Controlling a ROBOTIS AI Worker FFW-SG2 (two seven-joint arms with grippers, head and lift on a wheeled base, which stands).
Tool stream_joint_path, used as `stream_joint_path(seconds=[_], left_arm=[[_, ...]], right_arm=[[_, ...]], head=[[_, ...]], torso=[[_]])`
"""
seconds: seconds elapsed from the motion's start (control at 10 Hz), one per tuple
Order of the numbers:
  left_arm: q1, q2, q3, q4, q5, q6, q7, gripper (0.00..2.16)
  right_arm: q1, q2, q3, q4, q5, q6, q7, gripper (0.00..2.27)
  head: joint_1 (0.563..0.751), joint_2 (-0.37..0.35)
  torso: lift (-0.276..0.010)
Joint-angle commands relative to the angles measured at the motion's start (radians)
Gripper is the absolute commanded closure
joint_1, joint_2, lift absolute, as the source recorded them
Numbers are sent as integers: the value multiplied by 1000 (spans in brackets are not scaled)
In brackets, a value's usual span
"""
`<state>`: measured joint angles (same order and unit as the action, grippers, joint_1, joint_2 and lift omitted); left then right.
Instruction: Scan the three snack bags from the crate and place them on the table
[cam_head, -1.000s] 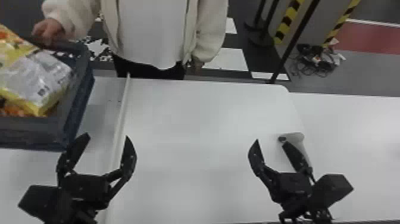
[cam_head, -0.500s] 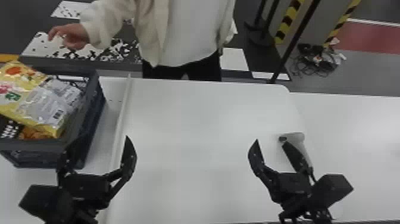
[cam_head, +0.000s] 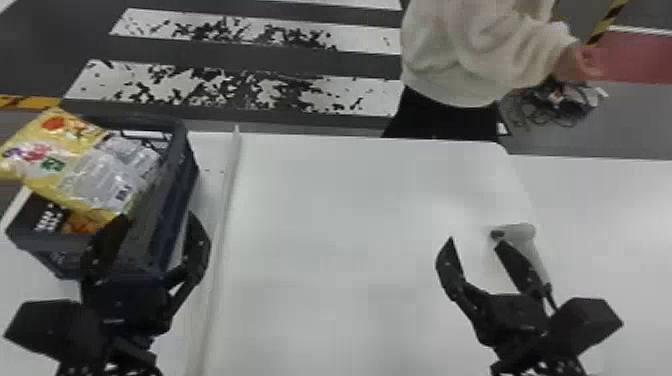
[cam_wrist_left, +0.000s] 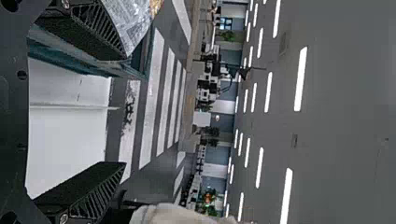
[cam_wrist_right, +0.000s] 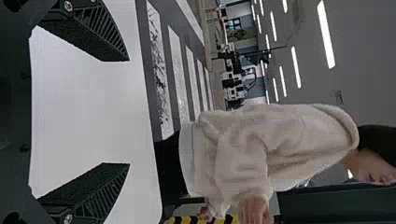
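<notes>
In the head view my left gripper (cam_head: 155, 225) stands open just in front of the crate's near right corner, nothing between its fingers. The dark blue crate (cam_head: 172, 200) is at the table's left. A yellow and silver snack bag (cam_head: 95, 175) lies tilted on top of it, with a black and orange bag (cam_head: 50, 216) under its near edge. My right gripper (cam_head: 475, 242) is open above the right side, beside a white handheld scanner (cam_head: 530, 245). In the left wrist view, the open left gripper (cam_wrist_left: 125, 109) has a silver bag (cam_wrist_left: 130, 23) beyond one finger. The right gripper (cam_wrist_right: 129, 112) is empty.
The white table (cam_head: 340, 225) spreads between the arms. A raised white strip (cam_head: 225, 210) runs front to back on it, right of the crate. A person stands behind the table's far edge.
The crate with its bags has shifted right and nearer, toward my left gripper, and the person's hand has left it. The person has moved to the right. My left arm has moved a little; my right arm has kept still.
</notes>
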<state>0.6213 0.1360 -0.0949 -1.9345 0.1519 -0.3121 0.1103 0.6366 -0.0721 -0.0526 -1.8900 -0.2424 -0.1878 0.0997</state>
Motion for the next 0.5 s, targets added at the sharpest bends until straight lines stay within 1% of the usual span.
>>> stream_joint_path(seconds=[0.0, 0.2, 0.3, 0.4], left_arm=[[1, -3, 66, -27, 41, 14, -8, 73], [-15, -6, 156, -66, 92, 87, -15, 83], [-29, -10, 199, -75, 113, 124, -20, 87], [-49, -19, 236, -80, 143, 173, -24, 87]], right_arm=[[0, 0, 4, 2, 0, 0, 0, 76], [0, 0, 5, 2, 0, 0, 0, 76], [0, -2, 7, 2, 0, 3, 0, 76], [0, -5, 8, 2, 0, 3, 0, 76]], head=[[695, -56], [695, 15], [695, 32], [695, 67]], torso=[[-62], [-62], [-62], [-62]])
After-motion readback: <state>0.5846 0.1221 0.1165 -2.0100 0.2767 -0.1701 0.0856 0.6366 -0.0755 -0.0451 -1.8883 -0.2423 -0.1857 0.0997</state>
